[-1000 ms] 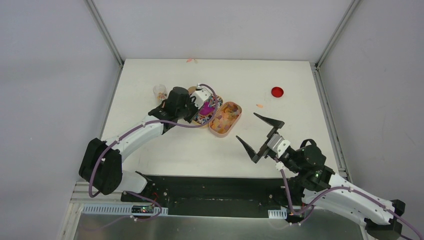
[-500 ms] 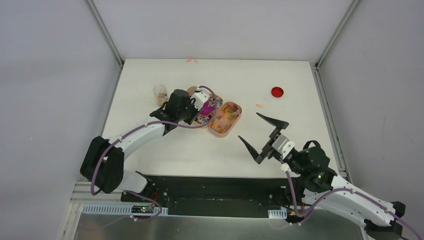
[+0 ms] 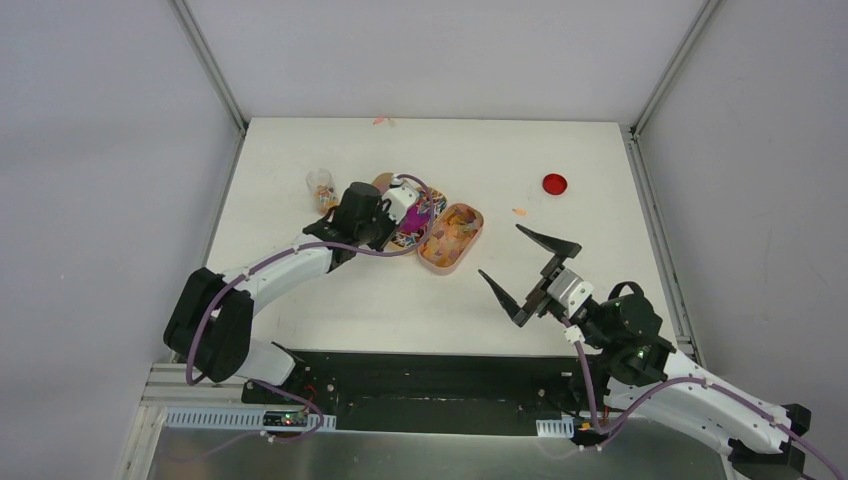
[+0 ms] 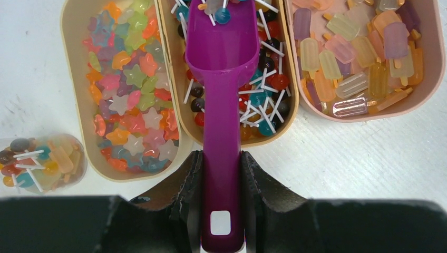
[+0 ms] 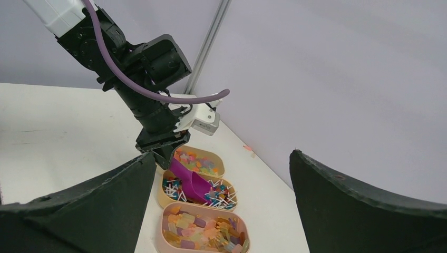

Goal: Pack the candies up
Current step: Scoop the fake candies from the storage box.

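- The left gripper (image 4: 220, 163) clenches the handle of the magenta plastic scoop (image 4: 221, 105) between both fingers.
- The scoop's bowl reaches ahead of the fingers into the middle beige oval tray (image 4: 238, 143), among round lollipop candies (image 4: 261, 100) on white sticks; a few sit in the bowl.
- The left beige oval tray (image 4: 71, 63) holds star-shaped gummy candies (image 4: 132, 95).
- The pink oval tray (image 4: 436, 68) holds translucent popsicle-shaped candies (image 4: 358, 52).
- A small clear cup (image 4: 80, 161) beside the left tray holds mixed sweets.
- The right gripper (image 3: 501, 252) hangs spread wide and empty, well apart from the trays.
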### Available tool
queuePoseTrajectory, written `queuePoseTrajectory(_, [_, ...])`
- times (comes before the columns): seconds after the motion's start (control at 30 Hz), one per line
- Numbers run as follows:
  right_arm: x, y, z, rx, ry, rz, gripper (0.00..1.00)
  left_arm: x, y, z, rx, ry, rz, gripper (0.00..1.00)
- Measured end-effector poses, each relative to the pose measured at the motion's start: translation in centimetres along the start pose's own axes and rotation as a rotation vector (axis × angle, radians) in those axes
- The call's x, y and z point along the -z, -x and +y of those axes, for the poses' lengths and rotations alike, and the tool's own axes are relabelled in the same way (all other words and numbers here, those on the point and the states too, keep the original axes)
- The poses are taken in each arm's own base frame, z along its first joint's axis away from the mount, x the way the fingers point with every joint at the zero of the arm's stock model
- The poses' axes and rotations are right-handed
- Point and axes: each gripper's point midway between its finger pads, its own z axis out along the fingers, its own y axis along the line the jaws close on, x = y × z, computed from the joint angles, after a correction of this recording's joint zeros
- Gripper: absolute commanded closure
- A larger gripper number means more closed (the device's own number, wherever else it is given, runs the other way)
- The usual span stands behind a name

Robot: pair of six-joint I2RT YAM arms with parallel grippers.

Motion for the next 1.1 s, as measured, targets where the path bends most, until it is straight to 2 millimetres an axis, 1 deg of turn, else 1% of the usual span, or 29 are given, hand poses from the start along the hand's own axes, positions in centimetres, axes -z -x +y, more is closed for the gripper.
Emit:
queuePoseTrajectory(0.4, [0.1,0.0,-0.4,-0.001,-0.02,0.004,0.0,-0.6,-1.1,-0.2,0.023,0.006,0.02,1.0])
queuePoseTrajectory(0.67, [0.1,0.0,-0.4,-0.001,-0.023,0.003,0.0,-1.0,-2.4,-0.3,0.05,0.025,0.01,1.0])
queuePoseTrajectory(1.1, [0.1,0.0,-0.5,-0.002,-0.024,0.001,0.0,-0.2,-2.0,-0.3,0.071,0.033,-0.028,1.0])
